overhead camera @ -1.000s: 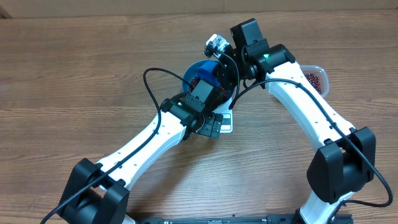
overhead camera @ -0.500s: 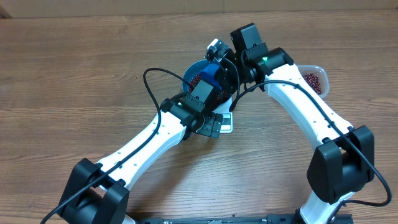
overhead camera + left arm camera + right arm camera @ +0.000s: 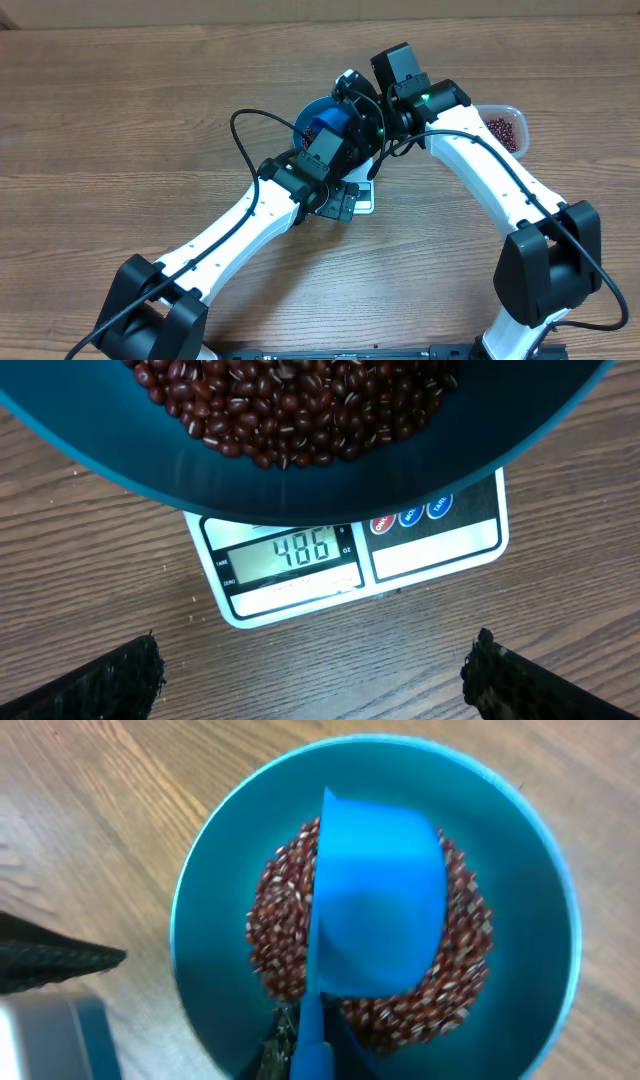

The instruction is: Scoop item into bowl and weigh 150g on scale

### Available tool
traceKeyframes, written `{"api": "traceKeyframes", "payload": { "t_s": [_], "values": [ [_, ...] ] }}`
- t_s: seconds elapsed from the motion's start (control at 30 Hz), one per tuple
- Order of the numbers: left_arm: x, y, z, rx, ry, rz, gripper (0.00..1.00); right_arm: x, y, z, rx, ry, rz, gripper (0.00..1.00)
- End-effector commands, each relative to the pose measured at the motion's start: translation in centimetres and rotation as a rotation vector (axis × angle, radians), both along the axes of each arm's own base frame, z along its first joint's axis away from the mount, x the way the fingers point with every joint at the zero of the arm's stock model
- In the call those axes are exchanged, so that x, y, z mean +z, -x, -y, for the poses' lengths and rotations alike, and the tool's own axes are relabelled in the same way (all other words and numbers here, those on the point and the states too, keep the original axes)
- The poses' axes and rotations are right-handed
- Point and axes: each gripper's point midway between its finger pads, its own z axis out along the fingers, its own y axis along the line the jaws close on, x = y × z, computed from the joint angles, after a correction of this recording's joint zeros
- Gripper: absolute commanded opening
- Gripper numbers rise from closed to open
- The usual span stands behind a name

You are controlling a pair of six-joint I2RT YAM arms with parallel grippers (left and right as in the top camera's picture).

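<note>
Beans [image 3: 275, 945] in the bowl [image 3: 520, 870] likely were being dug out with the scoop [image 3: 380, 910] pinched by the right gripper [image 3: 303, 1042]; left gripper [image 3: 315, 660] gaped empty.

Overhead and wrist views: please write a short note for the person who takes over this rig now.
Left hand: open, empty, hovering in front of the scale.
Right hand: shut on the handle of the blue scoop, digging into the beans in the blue bowl.
Things: blue bowl sits on the scale; clear tub with more beans beside the right arm.
Done: beans are in the bowl; display shows 486, unit unclear.
Left: check the reading against the target, then probably adjust the beans.
</note>
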Motion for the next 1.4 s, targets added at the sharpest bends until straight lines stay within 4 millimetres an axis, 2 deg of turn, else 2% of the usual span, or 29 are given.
{"api": "traceKeyframes", "payload": {
  "t_s": [0.0,0.23,0.6,0.7,1.07,1.37],
  "values": [
    [-0.3,-0.1,-0.5,0.013,-0.016,0.002,0.99,-0.5,1.0,0.1,-0.048,-0.017,-0.077,0.04],
    [-0.3,-0.1,-0.5,0.013,-0.016,0.001,1.00,0.1,1.5,-0.1,-0.095,-0.055,-0.139,0.04],
    [-0.3,-0.1,-0.5,0.013,-0.016,0.001,1.00,4.9,0.4,-1.0,-0.058,-0.220,-0.133,0.04],
    [-0.3,-0.1,-0.5,0.012,-0.016,0.001,1.00,5.9,-0.1,-0.5,-0.060,-0.268,-0.136,0.04],
    [-0.3,-0.1,-0.5,0.013,-0.016,0.002,0.99,6.6,-1.4,1.0,-0.128,-0.323,-0.149,0.04],
    [-0.3,-0.1,-0.5,0.013,-0.016,0.001,0.99,10.1,-3.2,2.0,-0.200,-0.425,-0.145,0.04]
  ]
}}
